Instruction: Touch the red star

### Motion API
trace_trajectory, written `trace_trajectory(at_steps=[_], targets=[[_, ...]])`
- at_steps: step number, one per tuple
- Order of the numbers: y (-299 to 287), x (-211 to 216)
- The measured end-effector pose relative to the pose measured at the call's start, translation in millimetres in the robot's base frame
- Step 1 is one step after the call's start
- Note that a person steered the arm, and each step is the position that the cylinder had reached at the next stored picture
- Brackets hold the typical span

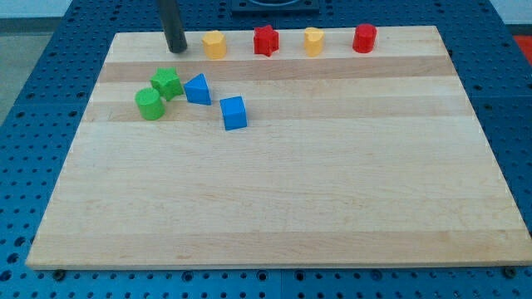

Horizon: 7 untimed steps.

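The near half of the bench (274,208) carried nothing when you stopped here. Further back, toward the view's left, sat a blue cube (234,113), a blue triangular block (198,89), a green star-like block (167,83) and a green cylinder (150,104), the two green pieces touching. Along the far edge ran a row: yellow block (214,44), red star (264,40), a second yellow block (312,41) and a red cylinder (364,38). Your end effector was a bare rod with no jaws, so it held nothing; my tip (176,50) stood at the row's left end, just beside the first yellow block and apart from the red star. Risk, in my judgement: a straight run to the view's right would strike that yellow block first and shove it into the star, so the tip should swing to the near side of the row. The star showed no clear long axis; its points were too small to give a heading.
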<state>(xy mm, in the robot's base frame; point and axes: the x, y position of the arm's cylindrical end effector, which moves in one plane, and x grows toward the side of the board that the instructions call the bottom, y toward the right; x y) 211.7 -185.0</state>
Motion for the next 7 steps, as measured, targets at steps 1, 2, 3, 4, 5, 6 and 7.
trace_trajectory(at_steps=[1,2,3,4,5,6,7], targets=[[11,-20],[48,-19],[91,-19],[101,-20],[103,-20],[129,-20],[129,-20]])
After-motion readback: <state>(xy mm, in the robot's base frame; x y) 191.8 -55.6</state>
